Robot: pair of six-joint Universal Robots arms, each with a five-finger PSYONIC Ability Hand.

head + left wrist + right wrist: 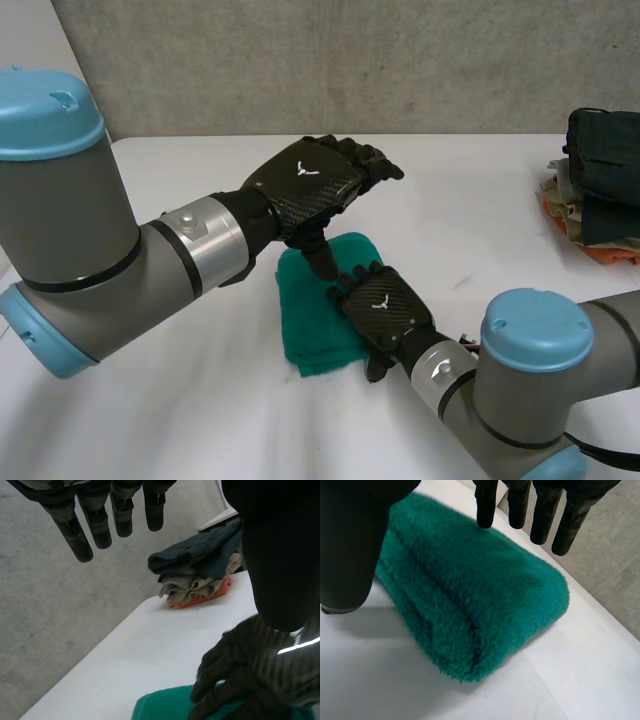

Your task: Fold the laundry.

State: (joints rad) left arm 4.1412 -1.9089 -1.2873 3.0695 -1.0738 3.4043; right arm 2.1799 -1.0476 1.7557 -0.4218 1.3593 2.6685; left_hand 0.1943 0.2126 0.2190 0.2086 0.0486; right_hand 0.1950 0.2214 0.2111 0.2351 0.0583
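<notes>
Head view, clock read with 12 at the far table edge. A folded dark-green fleecy towel [315, 345] lies on the white table [480, 230], slightly toward 6 o'clock from centre, its long axis running approx. 12 to 6.

R. hand [385, 305], on the arm entering from 5 o'clock, lies over the towel's 3 o'clock side, back of hand up. L. hand [305, 185], on the arm entering from 9 o'clock, hangs above the towel's 12 o'clock end, fingers pointing toward 2 o'clock, thumb pointing down at the cloth. A stack of folded garments (dark navy on top, beige and orange beneath) [600, 185] sits at the 3 o'clock table edge, well apart from the towel.

L. wrist view: l. hand [100, 527] has fingers straight and spread, nothing held. Beyond the palm are the r. hand [240, 675] on the green towel [160, 707], bare table [125, 650], and the garment stack [200, 567] farther off.

R. wrist view: r. hand [542, 515] has fingers straight and thumb wide apart, with no cloth pinched. The towel [470, 590] lies under the palm, layered fold edges facing the camera, on the table [370, 680]. Whether the fingertips touch the fleece can't be told.
</notes>
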